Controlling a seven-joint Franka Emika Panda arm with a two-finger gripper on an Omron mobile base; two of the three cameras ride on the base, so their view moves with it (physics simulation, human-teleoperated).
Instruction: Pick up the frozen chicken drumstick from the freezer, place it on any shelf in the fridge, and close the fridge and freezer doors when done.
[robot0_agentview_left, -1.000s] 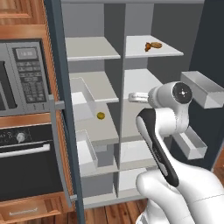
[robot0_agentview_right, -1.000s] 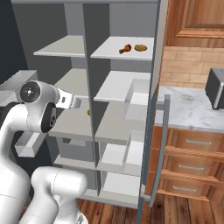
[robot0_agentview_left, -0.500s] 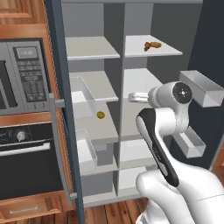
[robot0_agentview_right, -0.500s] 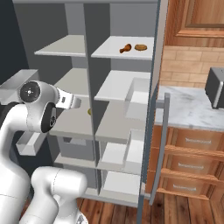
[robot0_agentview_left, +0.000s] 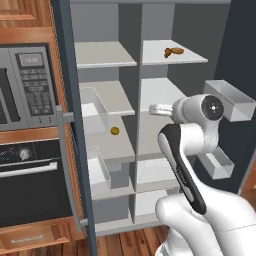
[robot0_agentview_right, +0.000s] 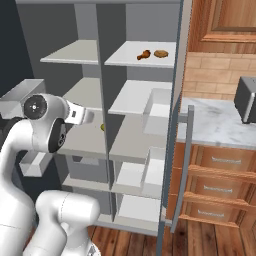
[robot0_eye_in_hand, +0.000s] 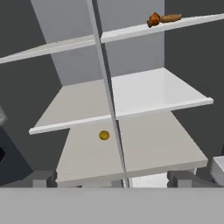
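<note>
The frozen chicken drumstick (robot0_agentview_right: 143, 54) (robot0_agentview_left: 169, 52) (robot0_eye_in_hand: 154, 19) lies on the shelf (robot0_agentview_right: 135, 60), the uppermost board of the fridge half, right beside a tan-orange oval item (robot0_agentview_right: 160, 53). My gripper (robot0_agentview_left: 154, 108) (robot0_agentview_right: 87, 116) (robot0_eye_in_hand: 113, 179) is open and empty. It hovers in front of the unit's middle divider, well below the drumstick, at about the level of the second boards. The freezer (robot0_agentview_left: 102, 90) and the fridge (robot0_agentview_left: 170, 95) both stand wide open. The freezer door (robot0_agentview_left: 70, 125) swings out left and the fridge door (robot0_agentview_right: 172, 150) right.
A small yellow ball (robot0_agentview_left: 114, 131) (robot0_eye_in_hand: 104, 135) sits on a lower freezer board. Clear bins (robot0_agentview_left: 230, 100) jut from the fridge door close to my arm. A black oven (robot0_agentview_left: 30, 180) and microwave (robot0_agentview_left: 30, 85) stand left of the unit, a marble counter (robot0_agentview_right: 220, 130) right.
</note>
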